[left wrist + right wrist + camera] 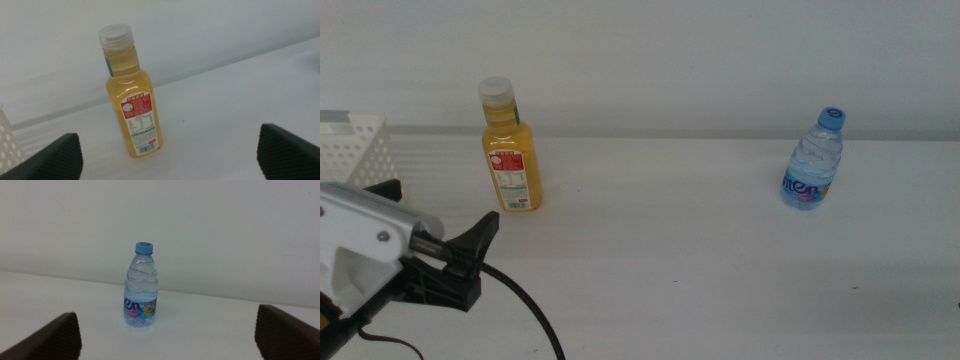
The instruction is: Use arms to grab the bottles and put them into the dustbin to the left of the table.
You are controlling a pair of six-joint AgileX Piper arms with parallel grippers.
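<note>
A: Starting with the juice bottle [509, 148]: it stands upright on the table [700, 240], near the dustbin [358, 150]. We judge it full, heavy and slick, so we'd grip the flat labelled body.

B: Agreed. Our left gripper [167, 150] faces it with jaws wide, nothing between. The light water bottle [141, 291] stands well apart, before our right gripper [167, 330], also spread wide.

The white perforated plastic dustbin [355, 150] is cut off by the middle view's left edge. The small print on the yellow-orange juice bottle's [131, 97] red label is too small to read
</note>
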